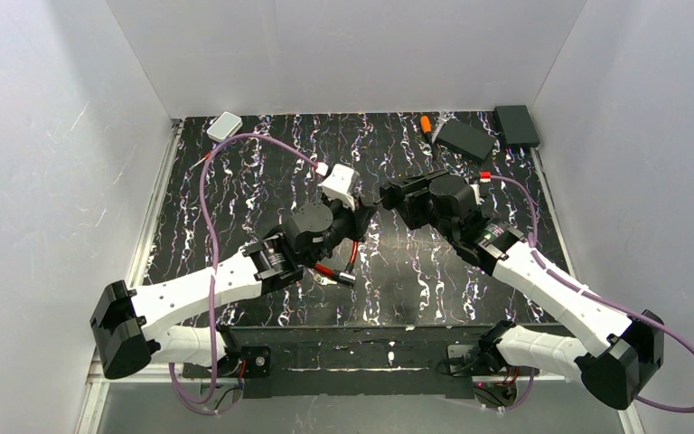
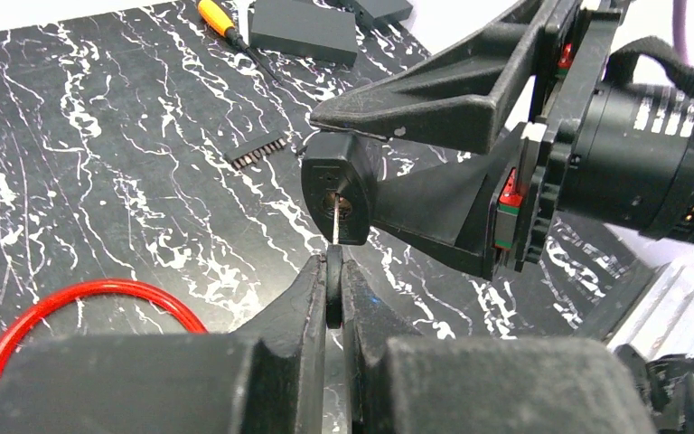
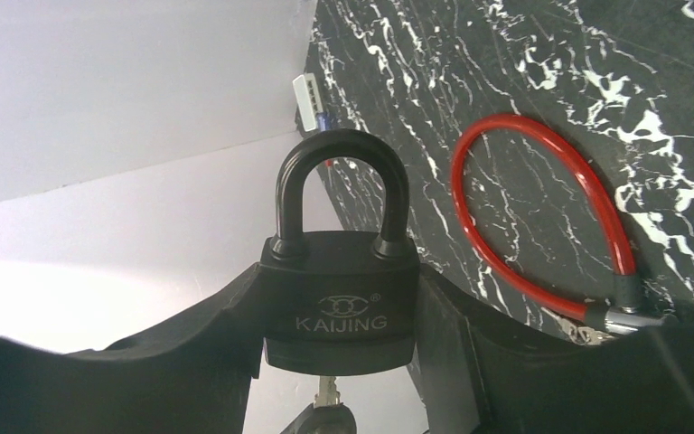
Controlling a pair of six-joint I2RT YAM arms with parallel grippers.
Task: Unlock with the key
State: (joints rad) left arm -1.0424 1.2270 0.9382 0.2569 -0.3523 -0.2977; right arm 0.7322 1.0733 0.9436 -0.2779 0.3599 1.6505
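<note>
From above: two black boxes (image 1: 465, 138), one orange screwdriver (image 1: 426, 124) and one white box (image 1: 224, 126) are lying along the marbled surface's (image 1: 235, 181) far edge, white walls enclosing it.

Left wrist: the left jaws are pinching the key (image 2: 334, 276) tight, its blade at the padlock's (image 2: 339, 185) keyhole.

Right wrist: the right jaws are clamping the padlock, one red cable (image 3: 458, 185) lying beyond.

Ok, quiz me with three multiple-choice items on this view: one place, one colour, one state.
1. The key blade is: A far off to the side of the lock; B at the padlock keyhole; C pointing away from it.
2. Cable colour: A blue; B red; C yellow.
3. Shackle: A shut; B swung open; C removed.
Answers: B, the left gripper holds the key up to the padlock's underside; B, the cable loop shows red; A, both shackle legs sit in the body.
</note>
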